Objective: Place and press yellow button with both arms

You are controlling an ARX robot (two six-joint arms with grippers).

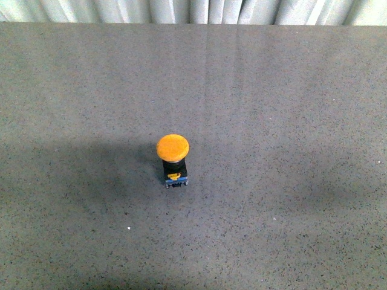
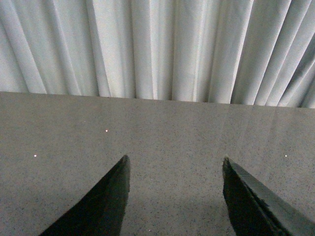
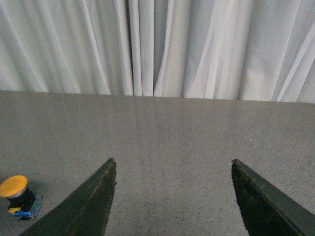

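The yellow button [image 1: 173, 158] stands upright near the middle of the grey table, its orange-yellow domed cap on a black base with a small yellow mark and a blue-grey foot. Neither arm shows in the front view. It also shows in the right wrist view [image 3: 17, 195], off to the side of the right gripper [image 3: 173, 162], which is open and empty above bare table. My left gripper [image 2: 176, 159] is open and empty over bare table; the button is out of its view.
The grey speckled table [image 1: 290, 109] fills the front view. A white pleated curtain [image 1: 193, 11] hangs behind its far edge, also in the left wrist view [image 2: 157, 49] and the right wrist view [image 3: 157, 46].
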